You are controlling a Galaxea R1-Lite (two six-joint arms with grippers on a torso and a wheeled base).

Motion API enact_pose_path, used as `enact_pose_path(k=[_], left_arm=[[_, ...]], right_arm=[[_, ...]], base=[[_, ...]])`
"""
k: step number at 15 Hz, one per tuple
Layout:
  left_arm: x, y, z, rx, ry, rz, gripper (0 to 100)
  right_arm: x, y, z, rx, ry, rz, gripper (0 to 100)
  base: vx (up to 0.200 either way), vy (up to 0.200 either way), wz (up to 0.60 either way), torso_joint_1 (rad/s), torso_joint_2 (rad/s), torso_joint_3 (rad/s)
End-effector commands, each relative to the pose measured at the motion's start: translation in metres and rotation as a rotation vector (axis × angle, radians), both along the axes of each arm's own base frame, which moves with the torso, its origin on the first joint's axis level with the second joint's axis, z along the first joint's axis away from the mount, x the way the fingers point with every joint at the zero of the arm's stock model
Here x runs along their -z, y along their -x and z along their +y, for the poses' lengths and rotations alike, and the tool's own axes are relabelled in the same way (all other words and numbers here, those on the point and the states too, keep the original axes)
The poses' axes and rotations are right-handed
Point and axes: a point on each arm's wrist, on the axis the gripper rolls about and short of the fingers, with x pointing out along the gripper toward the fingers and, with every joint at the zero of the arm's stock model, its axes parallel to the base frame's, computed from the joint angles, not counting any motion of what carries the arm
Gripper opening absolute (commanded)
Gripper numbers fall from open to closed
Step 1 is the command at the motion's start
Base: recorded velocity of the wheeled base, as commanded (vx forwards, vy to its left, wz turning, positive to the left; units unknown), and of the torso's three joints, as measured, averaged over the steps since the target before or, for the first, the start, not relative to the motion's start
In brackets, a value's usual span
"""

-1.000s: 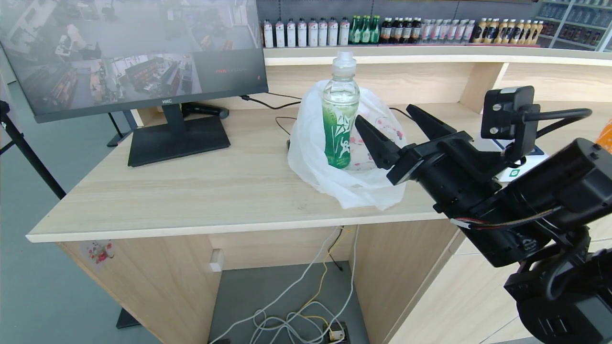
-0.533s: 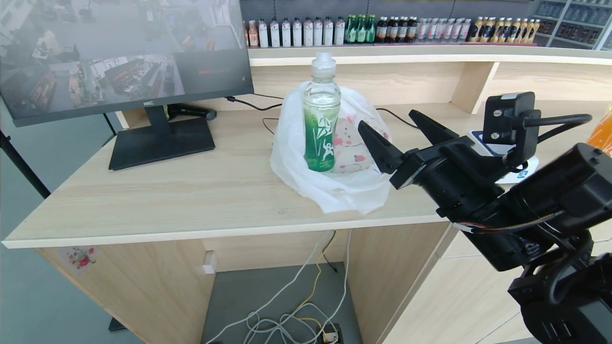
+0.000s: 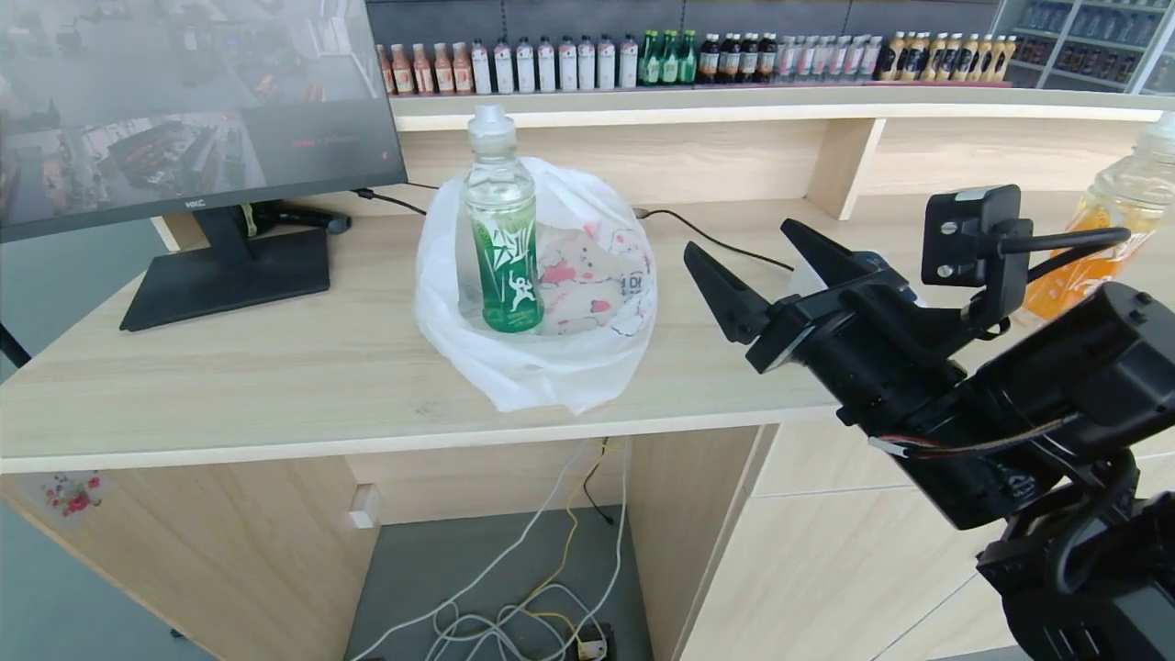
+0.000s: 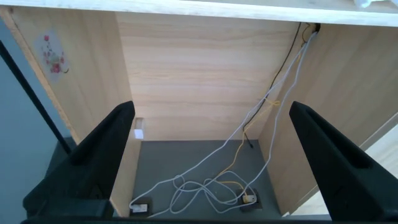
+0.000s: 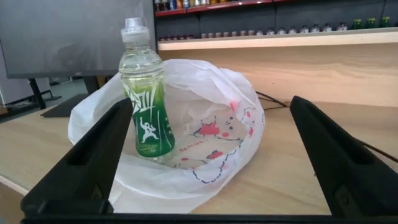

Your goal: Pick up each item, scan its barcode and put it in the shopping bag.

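Shopping bag (image 3: 532, 376) is seen open on the counter (image 3: 275, 367) with the green bottle (image 3: 502, 239) stood upright inside, so the orange bottle (image 3: 1115, 197) at the far right is best picked next: the right claw (image 3: 738, 236), held wide apart near the bag, should be lined up and closed gently round its middle.

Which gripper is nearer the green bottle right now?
Right. The right gripper is at counter height, facing the green bottle; the left gripper is down below the countertop.
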Motion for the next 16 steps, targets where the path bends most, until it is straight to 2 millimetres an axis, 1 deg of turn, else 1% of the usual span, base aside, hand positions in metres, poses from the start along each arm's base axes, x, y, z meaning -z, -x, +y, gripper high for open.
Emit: enact_pose_path(k=[1,16], left_arm=[[0.0,0.0,0.0,0.0,0.0,0.0,100],[0.0,0.0,0.0,0.0,0.0,0.0,100]], right_arm=[[0.0002,-0.0006,0.0006,0.0,0.0,-0.001,100],[0.0029,-0.0018,0.0015,0.0,0.006,0.007,100]], base=[[0.0,-0.2,0.0,0.002,0.0,0.002],[0.0,-0.2,0.0,0.001,0.0,0.002]])
